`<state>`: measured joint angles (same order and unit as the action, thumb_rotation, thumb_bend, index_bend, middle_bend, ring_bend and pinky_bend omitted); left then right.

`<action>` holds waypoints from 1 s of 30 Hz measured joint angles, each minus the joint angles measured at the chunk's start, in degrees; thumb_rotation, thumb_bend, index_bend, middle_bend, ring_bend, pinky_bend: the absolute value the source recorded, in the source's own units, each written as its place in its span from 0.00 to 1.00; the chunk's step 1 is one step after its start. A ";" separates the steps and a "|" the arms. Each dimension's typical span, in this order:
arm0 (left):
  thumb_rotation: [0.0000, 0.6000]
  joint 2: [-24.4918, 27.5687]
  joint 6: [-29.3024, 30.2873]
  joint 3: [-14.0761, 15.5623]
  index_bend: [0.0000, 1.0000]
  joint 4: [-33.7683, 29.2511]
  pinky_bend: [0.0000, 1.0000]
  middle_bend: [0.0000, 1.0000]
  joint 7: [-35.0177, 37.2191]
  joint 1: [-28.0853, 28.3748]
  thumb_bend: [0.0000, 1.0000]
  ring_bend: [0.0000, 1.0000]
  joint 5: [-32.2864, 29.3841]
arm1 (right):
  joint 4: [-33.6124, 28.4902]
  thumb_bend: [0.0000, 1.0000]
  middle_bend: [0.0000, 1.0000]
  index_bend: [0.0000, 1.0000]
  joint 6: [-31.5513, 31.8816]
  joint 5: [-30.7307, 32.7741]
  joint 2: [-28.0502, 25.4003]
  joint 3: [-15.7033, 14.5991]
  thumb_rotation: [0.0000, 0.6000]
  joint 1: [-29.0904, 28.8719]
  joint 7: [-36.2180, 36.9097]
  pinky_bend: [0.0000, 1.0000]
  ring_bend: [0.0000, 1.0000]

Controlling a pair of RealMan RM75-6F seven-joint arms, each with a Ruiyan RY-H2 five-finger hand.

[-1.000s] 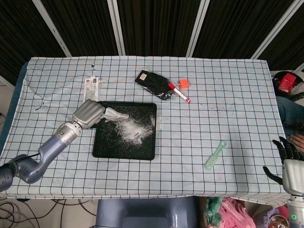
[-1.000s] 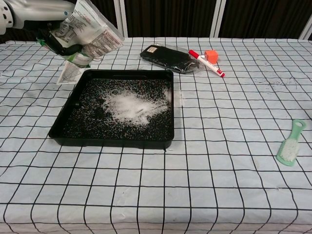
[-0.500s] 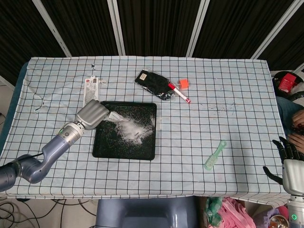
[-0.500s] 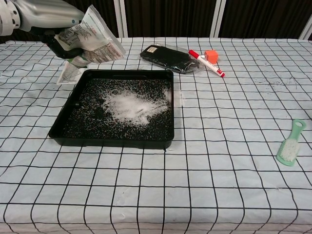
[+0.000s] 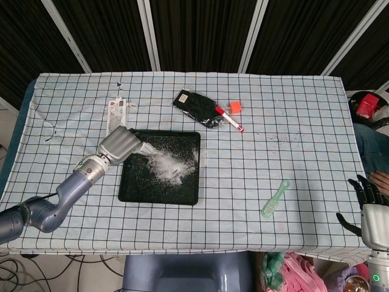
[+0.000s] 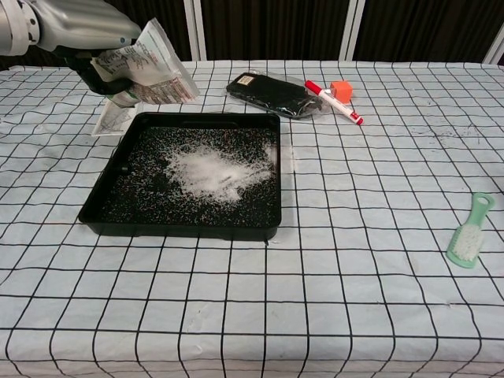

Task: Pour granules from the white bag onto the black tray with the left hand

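The surface [image 6: 370, 260], draped in a white cloth with a black grid, is seen to carry the shallow black rectangular plastic tray [image 6: 106, 201], in which a mound of white granules [image 6: 206, 172] lies toward the middle and far right, with finer scatter across the floor; a faint dusting appears on the cloth just beyond the tray's right rim, so some spillage is judged already to have occurred there. The white printed plastic bag [image 6: 150, 69] is held tilted above the tray's far left corner, gripped by the left robot hand [image 6: 106, 75], whose fingers are wrapped around the bag's rear part. The main risk is judged to be that the bag's mouth sits close to the tray's corner rather than over its middle, so a further tilt or a sideways drift could send granules over the rim onto the cloth or onto the small white printed packet [image 5: 115, 111] lying just beside that corner. A soft bag could also slump in the grasp and release its contents in a rush. The right robot hand [image 5: 368, 204] is seen only at the surface's near right edge, fingers spread and holding nothing. The pale green plastic brush [image 6: 470, 231] lies well apart from the tray.
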<state>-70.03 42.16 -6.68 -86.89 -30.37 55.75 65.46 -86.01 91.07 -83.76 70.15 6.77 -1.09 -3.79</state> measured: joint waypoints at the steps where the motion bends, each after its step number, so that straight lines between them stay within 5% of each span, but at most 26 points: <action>1: 1.00 -0.10 -0.02 0.09 0.57 0.07 0.61 0.59 -0.39 0.17 0.77 0.47 -0.31 | 0.00 0.13 0.10 0.16 -0.05 0.09 0.00 0.03 1.00 0.00 0.02 0.32 0.14; 19: 1.00 -2.03 0.87 1.14 0.59 1.13 0.61 0.60 -3.62 1.74 0.77 0.47 -2.74 | 0.13 0.13 0.10 0.16 0.02 0.33 -0.17 0.29 1.00 0.09 0.52 0.32 0.14; 30: 1.00 -5.45 6.97 -1.37 0.58 3.66 0.61 0.59 15.20 -2.56 0.77 0.47 1.73 | 0.00 0.13 0.10 0.16 0.17 0.39 -0.30 0.39 1.00 0.19 0.48 0.32 0.14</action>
<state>-75.48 49.12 -8.05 -83.23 -15.17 53.19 67.19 -86.01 91.24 -83.37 69.85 7.17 -0.90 -3.32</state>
